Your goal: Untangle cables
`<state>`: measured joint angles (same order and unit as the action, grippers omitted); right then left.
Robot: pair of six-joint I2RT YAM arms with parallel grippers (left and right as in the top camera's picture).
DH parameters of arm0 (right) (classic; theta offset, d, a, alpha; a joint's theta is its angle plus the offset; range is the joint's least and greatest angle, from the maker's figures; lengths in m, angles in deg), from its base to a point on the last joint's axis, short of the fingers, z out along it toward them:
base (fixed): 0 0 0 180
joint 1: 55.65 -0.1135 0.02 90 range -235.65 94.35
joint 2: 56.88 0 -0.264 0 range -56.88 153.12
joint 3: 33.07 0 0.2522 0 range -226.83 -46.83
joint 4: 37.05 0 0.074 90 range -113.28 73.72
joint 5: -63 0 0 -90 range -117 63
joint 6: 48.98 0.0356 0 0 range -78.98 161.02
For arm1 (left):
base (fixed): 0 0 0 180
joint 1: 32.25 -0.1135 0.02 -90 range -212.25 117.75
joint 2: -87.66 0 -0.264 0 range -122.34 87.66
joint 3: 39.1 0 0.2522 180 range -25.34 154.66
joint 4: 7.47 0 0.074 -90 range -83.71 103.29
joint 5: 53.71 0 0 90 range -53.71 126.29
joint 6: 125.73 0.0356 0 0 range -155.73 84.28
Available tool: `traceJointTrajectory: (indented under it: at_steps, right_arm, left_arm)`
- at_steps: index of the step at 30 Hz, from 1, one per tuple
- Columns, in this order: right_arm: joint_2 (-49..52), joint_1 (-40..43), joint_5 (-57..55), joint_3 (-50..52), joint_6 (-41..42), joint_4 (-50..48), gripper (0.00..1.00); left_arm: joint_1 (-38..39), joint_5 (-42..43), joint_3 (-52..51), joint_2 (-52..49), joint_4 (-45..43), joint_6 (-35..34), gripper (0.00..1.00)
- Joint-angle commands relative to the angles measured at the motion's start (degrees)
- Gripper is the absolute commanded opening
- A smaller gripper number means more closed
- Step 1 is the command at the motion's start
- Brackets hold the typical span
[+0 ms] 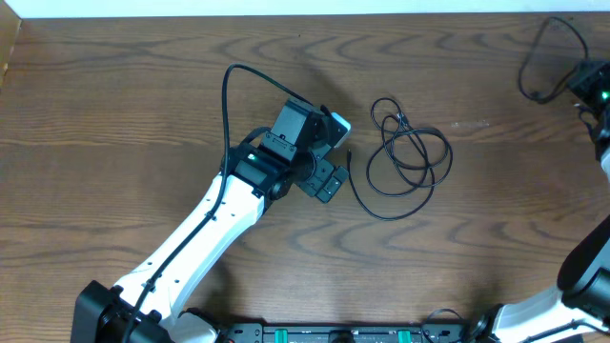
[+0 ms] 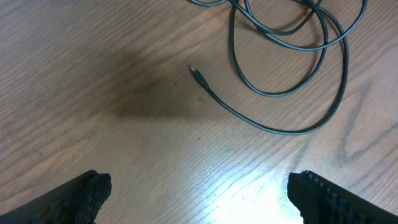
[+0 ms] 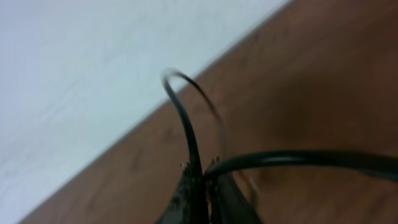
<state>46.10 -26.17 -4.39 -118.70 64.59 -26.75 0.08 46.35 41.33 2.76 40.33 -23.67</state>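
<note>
A thin black cable [image 1: 447, 151] lies in loose overlapping loops on the wooden table right of centre, with its plug end [image 1: 350, 152] pointing to the back. In the left wrist view the same cable [image 2: 273, 93] lies ahead, and its plug tip [image 2: 194, 70] rests on bare wood. My left gripper [image 1: 335, 152] is open and empty, just left of that plug; it also shows in the left wrist view [image 2: 199, 186]. My right gripper [image 1: 583, 81], at the far right back, is shut on a second black cable [image 1: 523, 71], seen pinched in the right wrist view [image 3: 186, 130]. No white cord is in view.
The table's back edge meets a white surface [image 3: 93, 74] close behind my right gripper [image 3: 205, 171]. A thicker black wire [image 1: 229, 105] arcs off the left arm.
</note>
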Motion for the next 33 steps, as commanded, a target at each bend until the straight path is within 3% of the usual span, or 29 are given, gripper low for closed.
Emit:
traceJointTrajectory:
  at_steps: [1, 18, 21, 23, 27, 29, 33]
  right_arm:
    - [4.83, 3.52, 5.7, -1.09, -0.74, -5.18, 0.01]
    - [19.87, 3.98, 7.37, -1.07, -0.28, -9.38, 0.07]
    - [19.91, 2.93, 7.98, -1.09, -0.28, -10.54, 0.22]
    - [19.34, 3.58, 11.17, -1.11, -0.26, -10.47, 0.23]
    - [15.89, 5.14, 13.2, -1.22, 0.17, -8.28, 0.49]
    - [11.96, 5.57, 8.61, -1.27, 0.63, -0.57, 0.63]
    - [8.24, 4.92, 3.26, -1.27, 3.78, 12.83, 0.78]
  left_arm:
    - [-0.17, -0.68, 0.68, -0.17, 0.0, 0.13, 0.98]
    - [-0.17, -0.7, 0.68, -0.17, 0.02, 0.13, 0.98]
    - [-0.17, -0.68, 0.68, -0.17, 0.02, 0.13, 0.98]
    - [-0.17, -0.7, 0.68, -0.17, 0.02, 0.13, 0.98]
    - [-0.17, -0.7, 0.68, -0.17, 0.02, 0.13, 0.98]
    - [-0.17, -0.68, 0.68, -0.17, 0.0, 0.13, 0.98]
    - [-0.17, -0.7, 0.68, -0.17, 0.0, 0.13, 0.98]
